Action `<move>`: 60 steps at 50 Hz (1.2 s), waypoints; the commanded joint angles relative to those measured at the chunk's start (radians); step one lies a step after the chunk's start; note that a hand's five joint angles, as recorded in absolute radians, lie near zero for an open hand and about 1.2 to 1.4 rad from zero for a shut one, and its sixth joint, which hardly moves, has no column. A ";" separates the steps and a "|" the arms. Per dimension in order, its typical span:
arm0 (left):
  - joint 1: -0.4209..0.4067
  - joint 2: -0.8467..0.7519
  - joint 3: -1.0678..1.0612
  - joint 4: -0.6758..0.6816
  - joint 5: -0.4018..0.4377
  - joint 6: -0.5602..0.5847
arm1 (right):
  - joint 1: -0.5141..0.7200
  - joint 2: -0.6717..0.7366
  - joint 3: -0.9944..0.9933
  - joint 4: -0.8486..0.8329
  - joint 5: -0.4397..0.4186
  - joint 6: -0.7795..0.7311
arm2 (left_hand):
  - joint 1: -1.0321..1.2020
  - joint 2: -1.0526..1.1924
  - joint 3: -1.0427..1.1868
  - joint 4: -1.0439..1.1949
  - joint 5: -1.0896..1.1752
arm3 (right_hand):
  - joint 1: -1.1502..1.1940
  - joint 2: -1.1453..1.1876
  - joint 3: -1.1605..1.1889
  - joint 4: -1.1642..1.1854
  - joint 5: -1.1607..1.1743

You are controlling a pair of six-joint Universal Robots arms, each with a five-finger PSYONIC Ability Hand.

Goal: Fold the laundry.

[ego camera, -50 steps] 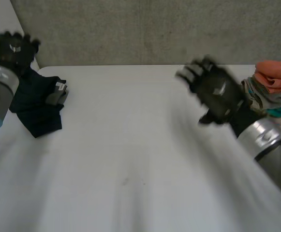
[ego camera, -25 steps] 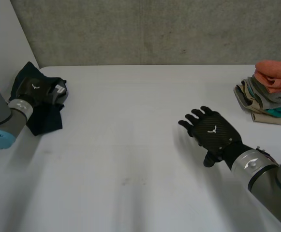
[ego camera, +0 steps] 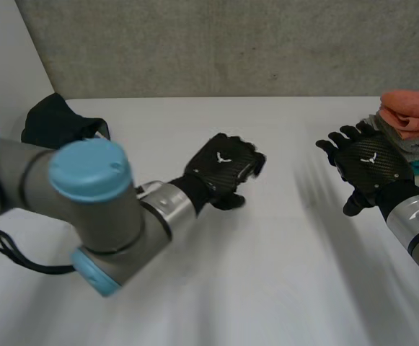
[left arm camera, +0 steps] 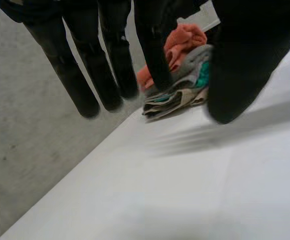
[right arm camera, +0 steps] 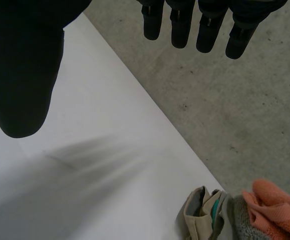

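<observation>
My left hand (ego camera: 220, 167) over mid-desk (ego camera: 216, 288), fingers half curled, holding nothing | my right hand (ego camera: 368, 160) at its 3 o'clock, fingers spread, empty | dark garment (ego camera: 56, 121) crumpled at desk's 10 o'clock corner | folded stack (ego camera: 411, 126) at 2 o'clock, near right hand

1. The counter (ego camera: 267, 281) in front of me is white and flat, and its middle lies bare.
2. At its far corner on my left lies a dark garment (ego camera: 54, 124), crumpled in a loose heap rather than spread out.
3. By the far edge on my right stands a stack of folded laundry (ego camera: 409, 137): orange on top, grey beneath it, then a teal layer, and beige at the bottom, which rests on the counter.
4. The heap and the stack lie well apart, with the width of the counter between them.
</observation>
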 commanded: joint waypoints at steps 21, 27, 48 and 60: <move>0.685 -0.336 0.336 0.004 -0.116 0.429 | 0.009 0.035 0.004 0.002 -0.005 -0.001 | -0.538 -0.563 -0.570 -0.579 -0.579 | -0.060 -0.037 -0.039 -0.039 -0.043; 0.696 -0.436 0.447 -0.005 -0.064 0.429 | 0.006 0.035 0.006 0.002 -0.003 -0.001 | -0.441 -0.467 -0.473 -0.482 -0.483 | -0.060 -0.037 -0.039 -0.039 -0.043; 0.419 -0.032 0.150 -0.039 -0.062 -0.040 | -0.001 0.032 0.001 -0.001 0.004 -0.003 | 0.657 0.631 0.625 0.616 0.615 | -0.060 -0.037 -0.039 -0.039 -0.043; 0.009 -0.056 0.067 -0.058 -0.064 -0.094 | -0.015 0.022 -0.002 0.004 0.043 -0.003 | 0.657 0.631 0.625 0.616 0.615 | -0.060 -0.037 -0.039 -0.039 -0.043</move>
